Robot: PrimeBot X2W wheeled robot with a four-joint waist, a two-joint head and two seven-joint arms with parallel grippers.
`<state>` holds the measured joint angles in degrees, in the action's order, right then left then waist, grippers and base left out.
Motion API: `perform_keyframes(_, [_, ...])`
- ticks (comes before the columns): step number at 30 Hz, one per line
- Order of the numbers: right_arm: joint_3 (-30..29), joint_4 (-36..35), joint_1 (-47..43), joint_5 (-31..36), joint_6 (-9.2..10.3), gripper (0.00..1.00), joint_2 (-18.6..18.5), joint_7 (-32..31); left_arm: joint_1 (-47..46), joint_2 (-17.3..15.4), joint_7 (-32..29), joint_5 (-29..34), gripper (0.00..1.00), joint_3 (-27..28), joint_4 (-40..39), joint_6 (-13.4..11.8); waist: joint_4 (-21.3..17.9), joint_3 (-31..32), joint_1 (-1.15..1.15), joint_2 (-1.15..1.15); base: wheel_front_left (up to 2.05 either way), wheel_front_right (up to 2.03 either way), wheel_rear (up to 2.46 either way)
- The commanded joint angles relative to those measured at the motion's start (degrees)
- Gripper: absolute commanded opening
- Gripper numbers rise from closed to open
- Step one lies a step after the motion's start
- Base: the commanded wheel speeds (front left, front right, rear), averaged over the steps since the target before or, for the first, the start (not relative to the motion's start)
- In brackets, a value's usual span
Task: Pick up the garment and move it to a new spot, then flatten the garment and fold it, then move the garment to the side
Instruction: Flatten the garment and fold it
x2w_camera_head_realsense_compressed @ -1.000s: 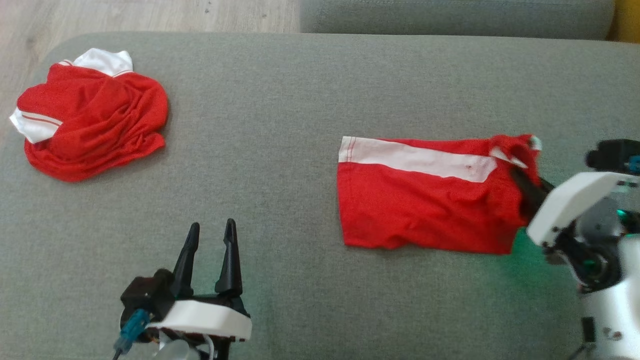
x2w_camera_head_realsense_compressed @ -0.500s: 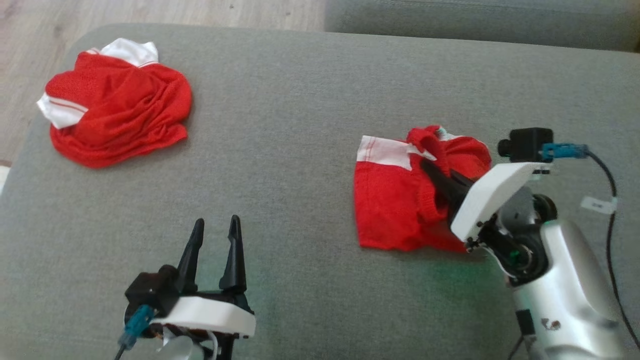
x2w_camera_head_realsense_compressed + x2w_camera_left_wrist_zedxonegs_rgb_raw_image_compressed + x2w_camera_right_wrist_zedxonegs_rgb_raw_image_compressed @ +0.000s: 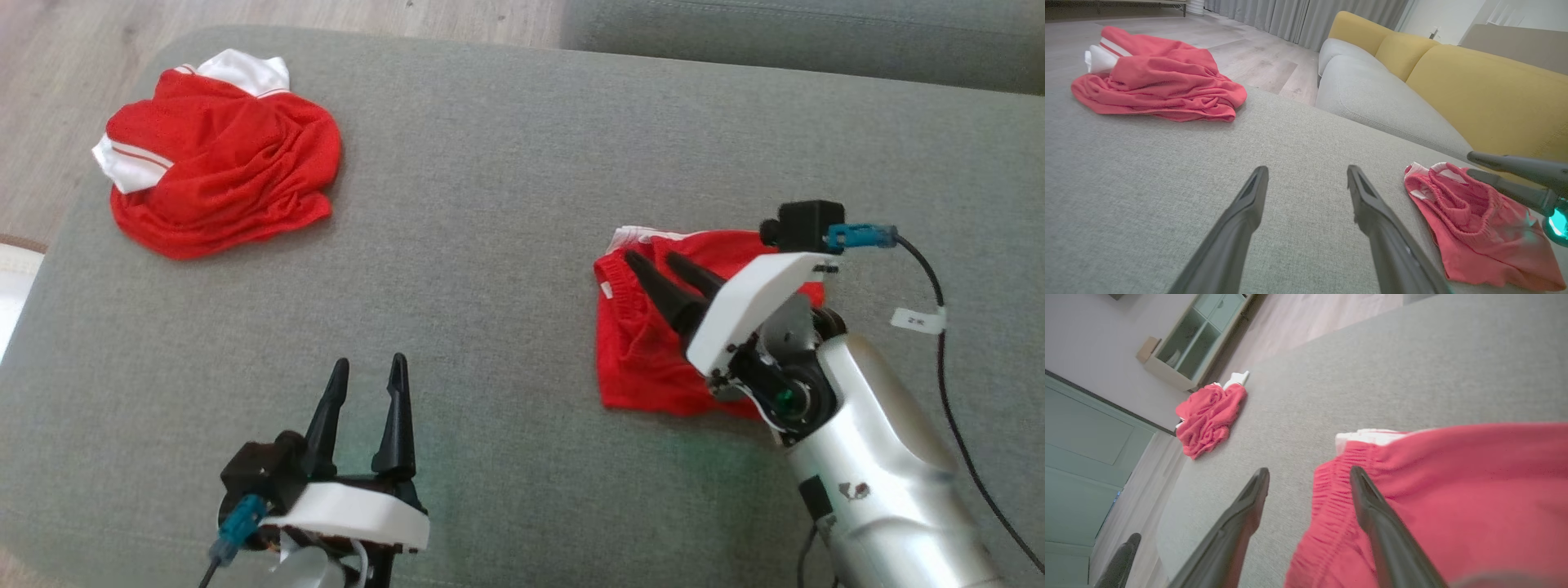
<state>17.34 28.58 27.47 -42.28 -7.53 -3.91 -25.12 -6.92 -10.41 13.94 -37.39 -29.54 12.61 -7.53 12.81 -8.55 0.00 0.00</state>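
Gaping empty, the jaws of the right arm (image 3: 873,465) straddle the garment (image 3: 645,359) at its waistband.

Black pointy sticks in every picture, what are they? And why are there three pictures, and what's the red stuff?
They are a robot's fingers. The robot has two arms, and each ends in a tool with two long dark fingers for pinching things. One picture comes from a camera on its head, looking down: the left tool is at the bottom, and the right tool reaches in from the right. The other two pictures come from little cameras on each wrist, looking along that tool's own fingers. The grey cushion has two red clothes on it: a crumpled shirt far off, and folded shorts under the right tool. Both tools are open, so nothing is held right now.
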Motion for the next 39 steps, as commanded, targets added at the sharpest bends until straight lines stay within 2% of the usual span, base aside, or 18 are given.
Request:
perform_keyframes(1, [2.05,-1.83,2.87,-1.21,0.04,1.00,1.02,1.84,-2.43,-0.20,0.61,-0.17,1.00,1.80,-1.44,0.17,-0.40,0.06,0.00,0.00,0.00,0.00,0.00])
perform_keyframes(7, [1.62,-1.94,4.05,0.94,0.04,1.00,1.02,7.90,-2.54,-0.44,0.71,0.20,1.00,1.98,-1.65,0.21,-1.93,0.64,0.00,0.00,0.00,0.00,0.00])
perform_keyframes(13, [-3.07,-4.40,1.86,11.99,0.04,1.00,-0.51,17.92,-3.07,-1.23,0.79,0.96,1.00,2.35,-2.01,-0.01,-4.12,2.41,0.00,0.00,0.00,0.00,0.00])
perform_keyframes(15, [-5.18,-5.62,-0.44,17.24,0.04,1.00,-1.54,21.05,-3.16,-1.48,0.80,1.13,1.00,2.42,-2.15,-0.09,-4.75,3.22,0.00,0.00,0.00,0.00,0.00])
perform_keyframes(20, [-11.85,-11.48,-8.94,27.12,0.04,1.00,-1.34,26.59,-2.47,-2.09,0.82,1.00,1.00,2.90,-1.99,-0.46,-6.21,5.00,0.00,0.00,0.00,0.00,0.00])
perform_keyframes(26, [-16.21,-21.02,-22.40,33.32,0.04,1.00,0.81,28.56,1.09,-3.30,0.89,0.95,1.00,3.47,-1.32,-1.30,-7.95,7.30,0.00,0.00,0.00,0.00,0.00])
perform_keyframes(32, [-16.35,-23.06,-29.74,30.65,0.04,1.00,1.00,31.13,4.94,-3.90,0.97,1.65,1.00,3.63,-1.44,-2.05,-8.62,9.25,0.00,0.00,0.00,0.00,0.00])
perform_keyframes(39, [-15.78,-21.64,-31.10,29.30,0.04,1.00,1.02,32.67,7.88,-4.27,1.01,1.96,1.00,4.34,-2.02,-2.82,-8.77,9.99,0.00,0.00,0.00,0.00,0.00])
